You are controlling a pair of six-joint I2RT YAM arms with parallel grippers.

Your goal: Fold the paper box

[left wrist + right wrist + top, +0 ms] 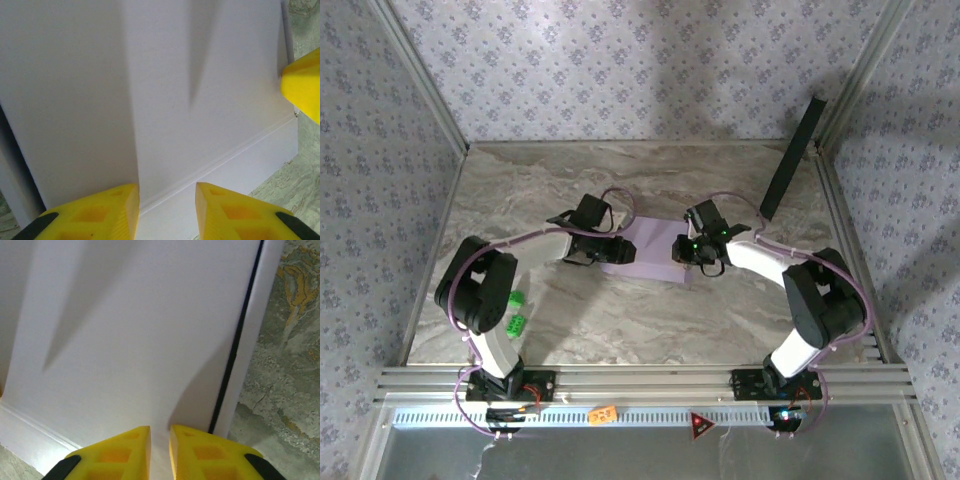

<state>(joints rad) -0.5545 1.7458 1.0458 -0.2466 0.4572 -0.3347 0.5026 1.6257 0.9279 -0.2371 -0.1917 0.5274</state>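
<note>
The paper box [645,255] stands closed and lavender in the middle of the table, between the two arms. My left gripper [611,248] is at its left end. In the left wrist view that gripper [166,187] stands open over the box's top [200,75], astride a crease, and nothing is between the fingers. My right gripper [696,250] is at the box's right end. In the right wrist view its jaws [160,429] stand nearly together on the lavender panel [140,330], beside a dark slit at the box's edge. In the left wrist view a yellow fingertip [303,82] reaches in from the far side.
A long black panel [792,160] leans in the back right corner. Small green blocks [515,311] lie by the left arm's base. The marbled table [640,325] is fenced by patterned walls on three sides.
</note>
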